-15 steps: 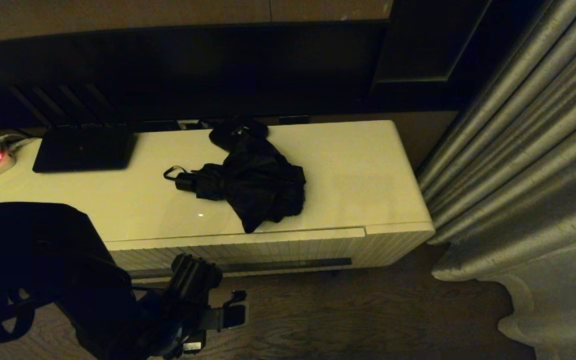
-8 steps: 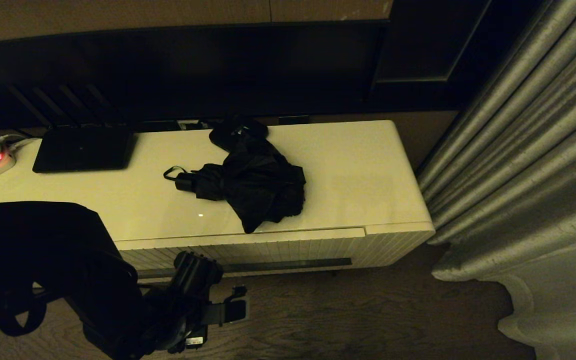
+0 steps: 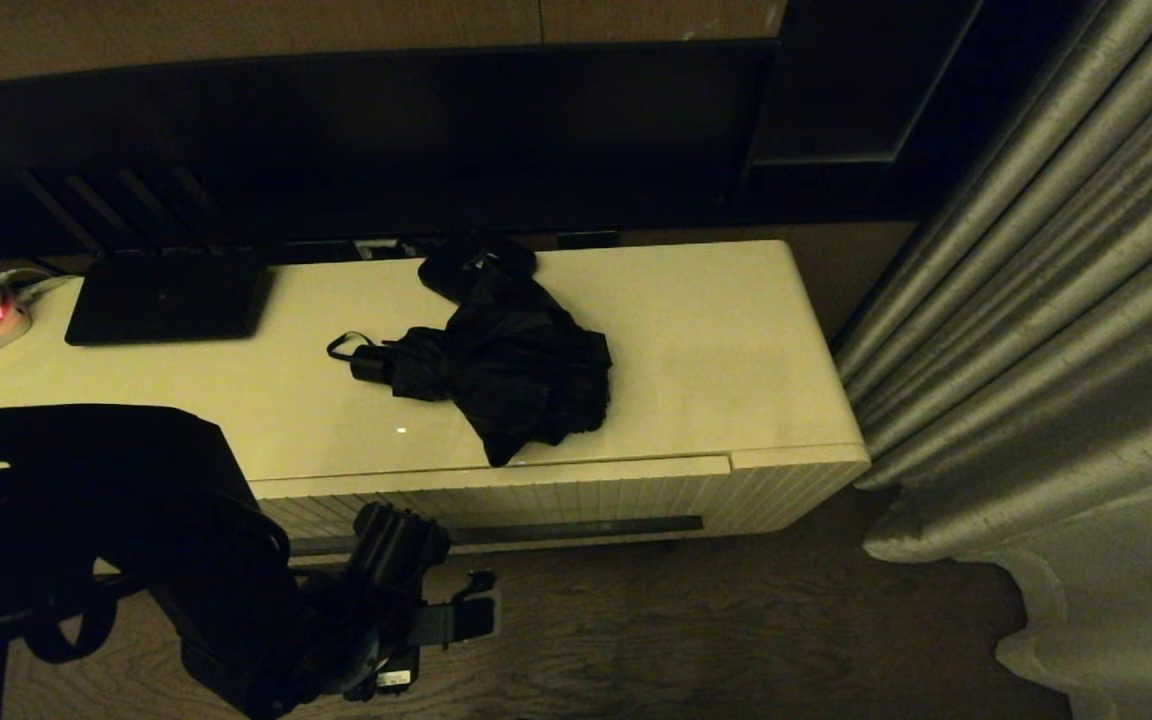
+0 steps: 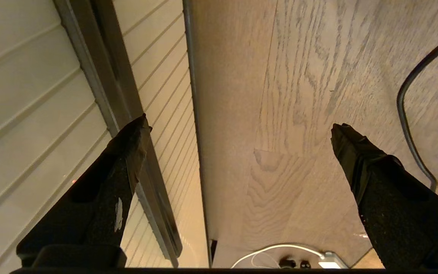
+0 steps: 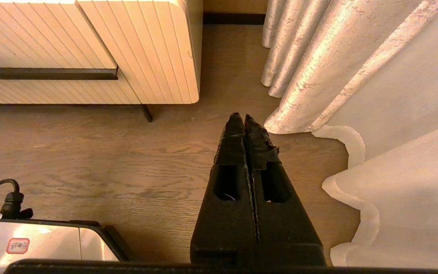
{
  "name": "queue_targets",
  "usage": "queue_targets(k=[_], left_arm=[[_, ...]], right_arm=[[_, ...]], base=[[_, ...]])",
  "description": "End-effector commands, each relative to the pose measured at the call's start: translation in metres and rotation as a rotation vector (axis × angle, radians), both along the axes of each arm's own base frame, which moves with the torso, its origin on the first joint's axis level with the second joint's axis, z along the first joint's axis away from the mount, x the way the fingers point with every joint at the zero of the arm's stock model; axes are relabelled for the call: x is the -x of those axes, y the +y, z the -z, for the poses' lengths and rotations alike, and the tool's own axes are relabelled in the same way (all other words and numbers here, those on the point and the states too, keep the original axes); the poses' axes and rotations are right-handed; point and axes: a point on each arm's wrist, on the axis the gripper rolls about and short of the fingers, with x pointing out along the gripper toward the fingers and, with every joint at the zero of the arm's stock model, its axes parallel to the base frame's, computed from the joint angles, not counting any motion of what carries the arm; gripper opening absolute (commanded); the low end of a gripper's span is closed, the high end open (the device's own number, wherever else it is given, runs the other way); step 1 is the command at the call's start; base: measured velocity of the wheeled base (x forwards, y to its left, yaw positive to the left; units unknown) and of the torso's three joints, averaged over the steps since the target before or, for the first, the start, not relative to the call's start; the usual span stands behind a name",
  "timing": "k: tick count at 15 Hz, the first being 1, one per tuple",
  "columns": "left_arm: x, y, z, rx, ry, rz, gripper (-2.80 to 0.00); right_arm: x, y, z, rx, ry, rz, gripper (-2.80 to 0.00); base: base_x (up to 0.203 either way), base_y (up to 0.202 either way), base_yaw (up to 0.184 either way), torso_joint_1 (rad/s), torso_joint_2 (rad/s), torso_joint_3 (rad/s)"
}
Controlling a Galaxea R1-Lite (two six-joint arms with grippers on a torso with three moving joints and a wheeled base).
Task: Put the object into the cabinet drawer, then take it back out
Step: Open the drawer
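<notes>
Your left pincer (image 4: 238, 127) is spread wide and empty, low beside the closed drawer (image 3: 536, 495), one fingertip at its handle slot (image 4: 124, 110). Umbrella (image 3: 496, 365) lies on the cabinet top (image 3: 716, 350). Right pincer (image 5: 245, 118) parked, pressed together.

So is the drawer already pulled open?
No, the drawer sits flush with the cabinet front, and the umbrella lies on the cabinet top.

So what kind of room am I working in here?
Most likely a living room or bedroom at home: a low cream TV cabinet under a dark wall-mounted screen, floor-length curtains and wood flooring.
</notes>
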Motion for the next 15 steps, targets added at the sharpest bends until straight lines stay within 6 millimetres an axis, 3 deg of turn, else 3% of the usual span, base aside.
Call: queue_targets(k=[1, 15], left_arm=[[-0.0007, 0.0007, 0.0013, -0.004, 0.002, 0.0, 0.0], [0.0036, 0.005, 0.002, 0.019, 0.047, 0.014, 0.0]], right_arm=[[-0.0002, 0.0, 0.0004, 0.0, 0.002, -0.001, -2.8], [-0.0001, 0.0, -0.0001, 0.0, 0.0, -0.001, -2.8]], base=[[0.0, 0.0, 0.0, 0.0, 0.0, 0.0], [0.0, 0.0, 0.0, 0.0, 0.0, 0.0]])
